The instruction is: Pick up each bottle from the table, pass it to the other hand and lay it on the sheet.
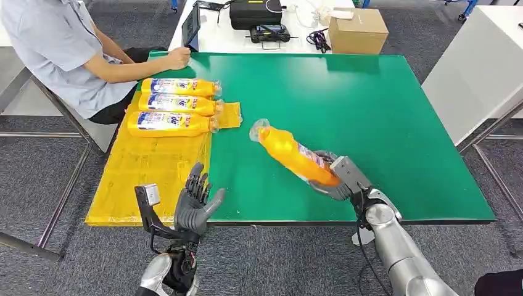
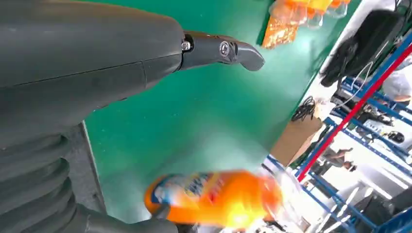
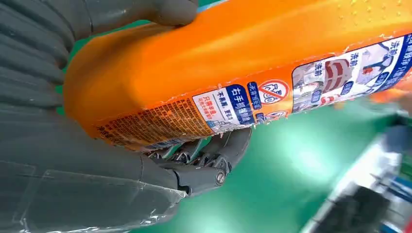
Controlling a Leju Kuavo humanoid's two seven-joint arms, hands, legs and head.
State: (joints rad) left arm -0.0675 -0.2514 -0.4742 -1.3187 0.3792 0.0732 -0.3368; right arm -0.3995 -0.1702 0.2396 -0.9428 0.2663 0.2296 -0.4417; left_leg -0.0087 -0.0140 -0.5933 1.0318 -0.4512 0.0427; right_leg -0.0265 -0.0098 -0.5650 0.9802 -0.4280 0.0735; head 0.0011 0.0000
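The right hand [image 1: 336, 179] grips an orange bottle [image 1: 291, 153] by its base end, above the green worktop [image 1: 370, 111]; the bottle points up and toward the robot's left, its clear-wrapped cap end highest. In the right wrist view the fingers [image 3: 214, 160] curl under the bottle's body [image 3: 233, 63] and the thumb presses over its upper side, the printed label facing the camera. The left hand [image 1: 196, 203] is held level above the near edge of the worktop, palm turned toward the bottle, fingers spread and holding nothing; in the left wrist view one finger [image 2: 223, 49] extends over the green surface, with the held bottle [image 2: 214, 196] blurred beyond it. A yellow sheet [image 1: 148, 172] covers the left part of the worktop. Three further orange bottles [image 1: 176, 105] lie on the far end of the sheet, side by side and touching, caps toward the robot's right. A person [image 1: 61, 49] in a light shirt sits at the far left corner, one fist resting on the worktop just beyond the laid bottles. On a white table behind stand a cardboard box [image 1: 358, 29], a black case [image 1: 256, 12] and a bundle of cables [image 1: 319, 40].
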